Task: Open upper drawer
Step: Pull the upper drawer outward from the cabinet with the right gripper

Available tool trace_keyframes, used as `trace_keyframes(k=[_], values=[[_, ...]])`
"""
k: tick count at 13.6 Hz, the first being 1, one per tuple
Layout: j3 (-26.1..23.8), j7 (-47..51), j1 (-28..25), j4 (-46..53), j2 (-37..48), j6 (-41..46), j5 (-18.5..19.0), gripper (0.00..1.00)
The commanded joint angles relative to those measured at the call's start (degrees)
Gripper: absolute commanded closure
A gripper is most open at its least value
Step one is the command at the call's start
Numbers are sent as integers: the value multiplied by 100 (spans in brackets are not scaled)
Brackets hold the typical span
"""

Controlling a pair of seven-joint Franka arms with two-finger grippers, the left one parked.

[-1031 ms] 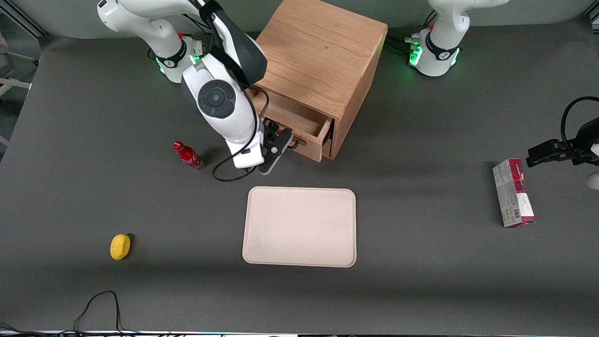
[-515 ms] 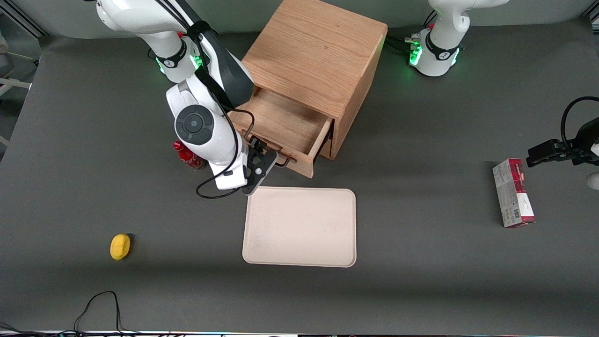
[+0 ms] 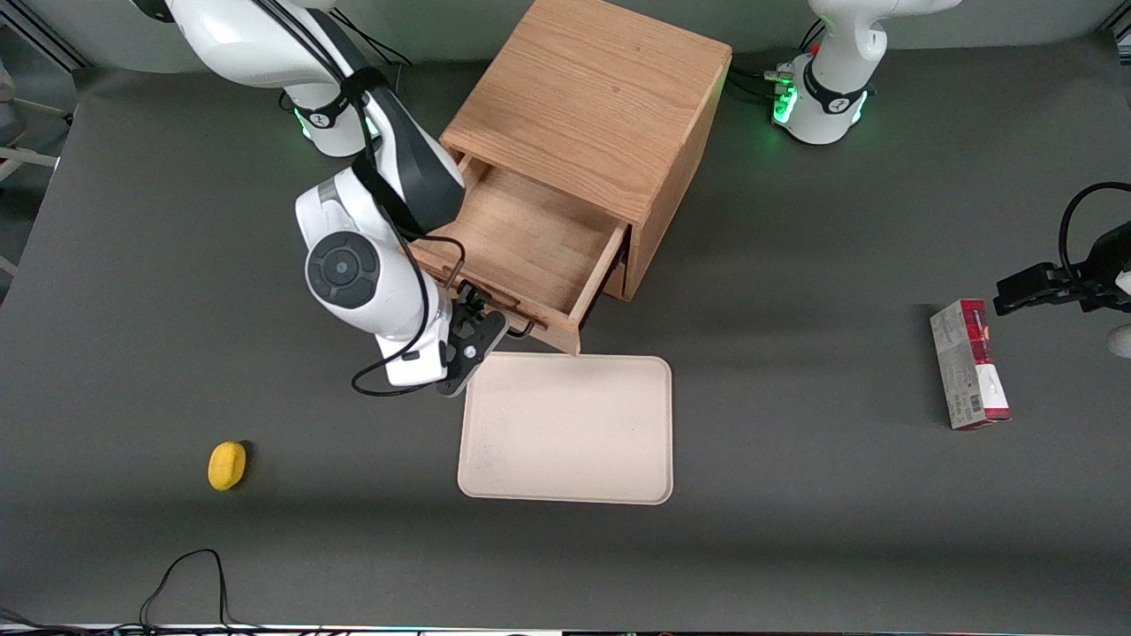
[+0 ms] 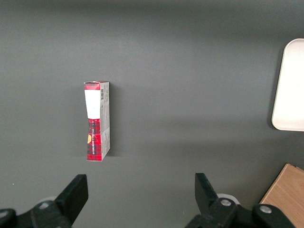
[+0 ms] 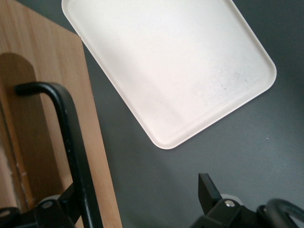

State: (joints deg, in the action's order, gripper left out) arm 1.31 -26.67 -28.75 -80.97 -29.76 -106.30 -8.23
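The upper drawer [image 3: 521, 243] of the oak cabinet [image 3: 601, 97] stands pulled far out, its bare wooden inside showing. Its front edge reaches the tray's nearest-to-cabinet rim. My right gripper [image 3: 478, 325] is at the drawer front, at the thin black wire handle [image 3: 521, 330]. In the right wrist view the handle [image 5: 71, 137] runs along the drawer front [image 5: 50, 85] just inside one finger [image 5: 71, 202]. The other finger [image 5: 206, 187] stands far apart from it over the grey table. The gripper [image 5: 140, 190] is open, not clamped on the handle.
A cream tray [image 3: 565, 428] lies in front of the drawer, nearer the front camera; it also shows in the right wrist view [image 5: 171, 61]. A yellow object [image 3: 226, 465] lies toward the working arm's end. A red and white box [image 3: 969, 364] lies toward the parked arm's end.
The upper drawer has slid well out toward the front camera. My gripper moved with the handle the same way. The arm now hides the red bottle seen earlier.
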Motion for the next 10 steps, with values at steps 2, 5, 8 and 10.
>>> trace_keyframes(k=[2, 5, 8, 10], values=[[-17, -251, 212, 696, -407, 311, 59, 0], [-17, -251, 230, 845, -530, 311, 50, 0], [-26, -251, 300, 1117, -688, 320, 41, 0], [-26, -251, 379, 1223, -759, 329, 32, 0]])
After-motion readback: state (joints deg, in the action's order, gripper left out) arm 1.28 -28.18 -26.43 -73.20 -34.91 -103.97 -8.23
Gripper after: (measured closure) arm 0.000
